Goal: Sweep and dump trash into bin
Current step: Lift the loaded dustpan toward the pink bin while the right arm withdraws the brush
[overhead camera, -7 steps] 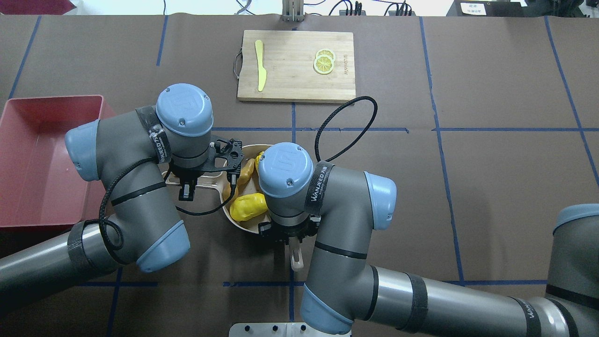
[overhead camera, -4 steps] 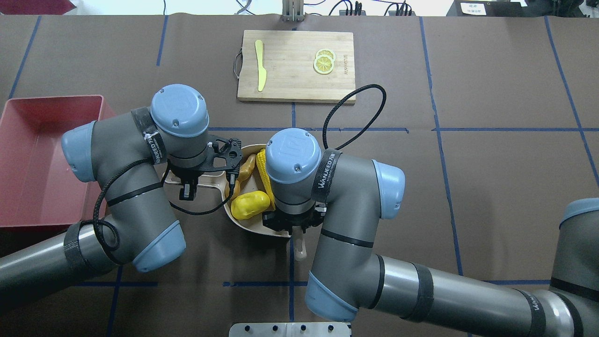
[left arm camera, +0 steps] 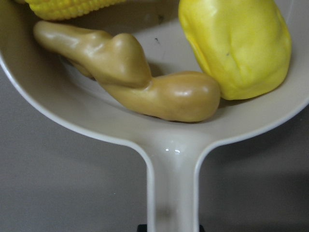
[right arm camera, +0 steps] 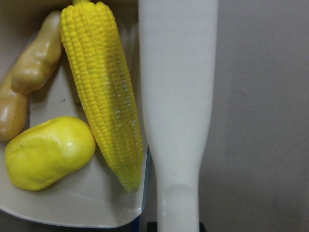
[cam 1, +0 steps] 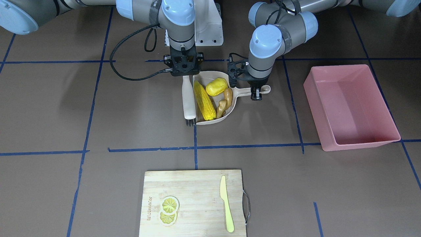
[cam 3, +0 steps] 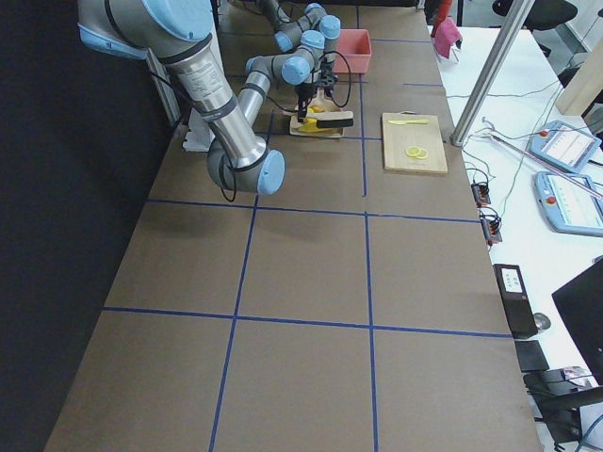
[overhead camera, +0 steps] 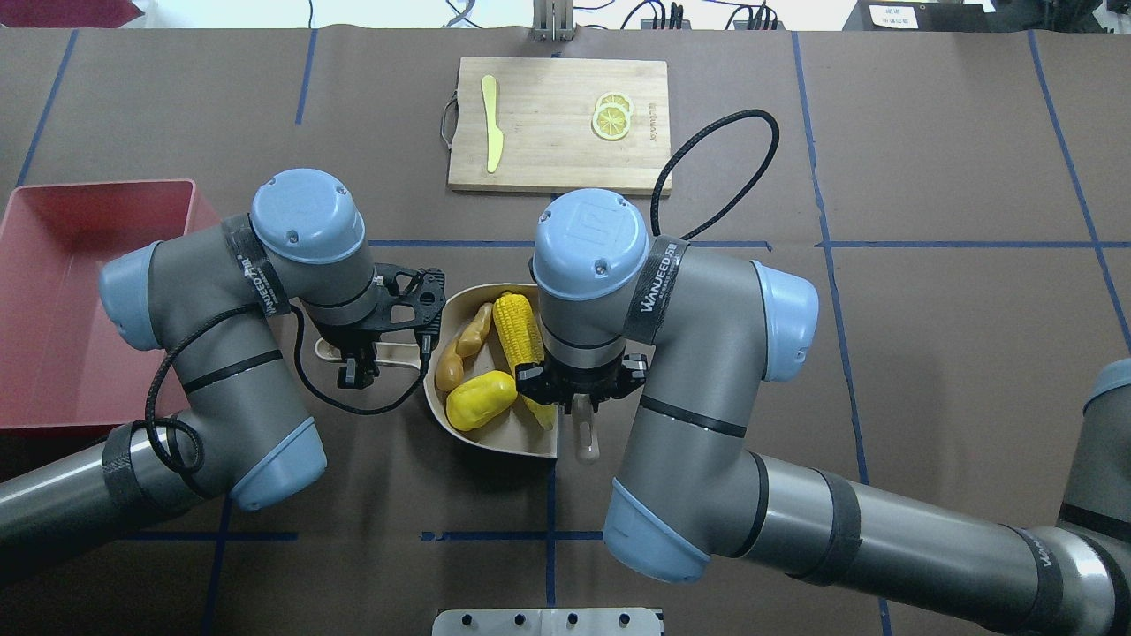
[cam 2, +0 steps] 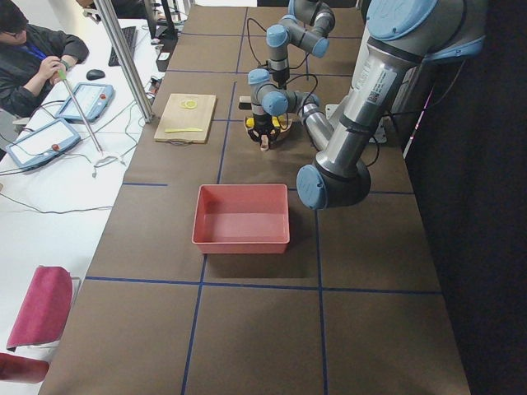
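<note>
All the trash lies in the beige dustpan (cam 1: pixel 210 76): a yellow corn cob (cam 1: pixel 204 100), a rounded yellow lump (cam 1: pixel 216 86) and a tan ginger root (cam 1: pixel 225 100). My left gripper (cam 1: pixel 257 92) is shut on the dustpan's handle (left arm camera: pixel 174 188). The right gripper (cam 1: pixel 184 70) is shut on the handle of a white brush (cam 1: pixel 189 98), which lies along the pan's open edge beside the corn (right arm camera: pixel 104 92). The pink bin (cam 1: pixel 355 108) stands empty on the table, off to the robot's left. In the overhead view the dustpan (overhead camera: pixel 495 437) sits between my two wrists.
A wooden cutting board (overhead camera: pixel 559 124) with a pale yellow knife (overhead camera: pixel 491 124) and lemon slices (overhead camera: pixel 611 117) lies at the far side of the table. A black cable (overhead camera: pixel 716 168) loops off the right wrist. Blue tape lines cross the brown table cover.
The right wrist has moved right and away from over the pan, taking the brush to the pan's edge, so the corn shows in full. The left wrist has shifted slightly left.
</note>
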Controlling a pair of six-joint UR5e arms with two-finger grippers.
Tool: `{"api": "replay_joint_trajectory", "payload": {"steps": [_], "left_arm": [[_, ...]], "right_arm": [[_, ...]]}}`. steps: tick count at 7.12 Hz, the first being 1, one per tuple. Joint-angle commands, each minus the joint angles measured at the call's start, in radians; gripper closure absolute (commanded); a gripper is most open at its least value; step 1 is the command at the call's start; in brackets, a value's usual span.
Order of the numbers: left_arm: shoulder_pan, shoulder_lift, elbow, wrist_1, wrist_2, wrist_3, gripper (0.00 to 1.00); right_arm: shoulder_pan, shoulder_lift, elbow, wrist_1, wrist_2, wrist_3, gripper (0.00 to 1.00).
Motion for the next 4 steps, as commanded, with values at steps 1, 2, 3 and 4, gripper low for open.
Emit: {"api": "replay_joint_trajectory", "payload": {"steps": [1,2,3,4], "left_arm": [[-0.021,0.002,0.004,-0.032,-0.080,-0.002,0.99],[-0.050,0.002,0.004,-0.070,-0.139,-0.004,0.99],[-0.084,0.001,-0.001,-0.079,-0.198,-0.005,0.99],[-0.115,0.002,-0.004,-0.104,-0.239,-0.005,0.99]], "right_arm": [[0.051,-0.054,0.087,-0.014,0.022,-0.007,1.00],[0.080,-0.097,0.141,-0.024,0.023,-0.016,1.00],[0.093,-0.099,0.149,-0.052,0.026,-0.020,1.00],[0.110,-0.102,0.148,-0.055,0.026,-0.020,1.00]]}}
